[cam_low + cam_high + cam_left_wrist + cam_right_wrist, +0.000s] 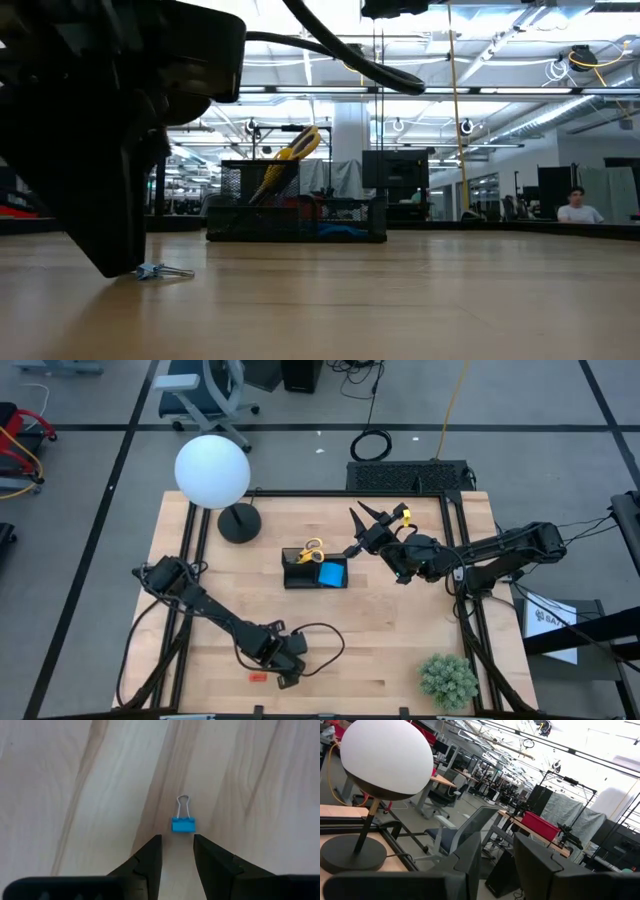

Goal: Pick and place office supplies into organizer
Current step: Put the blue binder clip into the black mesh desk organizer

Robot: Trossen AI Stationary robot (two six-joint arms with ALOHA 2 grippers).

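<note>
A small blue binder clip point(183, 824) with a wire handle lies flat on the table near the front edge; it also shows in the low view point(160, 271). My left gripper point(177, 840) is open, low over the table, its fingertips just short of the clip and not touching it; it shows in the high view point(287, 668). A tiny red piece point(257, 678) lies to its left. The black organizer point(300, 573) stands mid-table and holds the yellow-handled scissors point(312, 550) and the blue pad point(333, 574). My right gripper point(356, 530) is open and empty, above the table beside the organizer's far right corner. No pens show.
A lamp with a white globe point(212, 470) and a black round base point(238, 522) stands at the far left. A green plant ball point(447, 680) sits at the front right corner. Bare wood lies between the organizer and the front edge.
</note>
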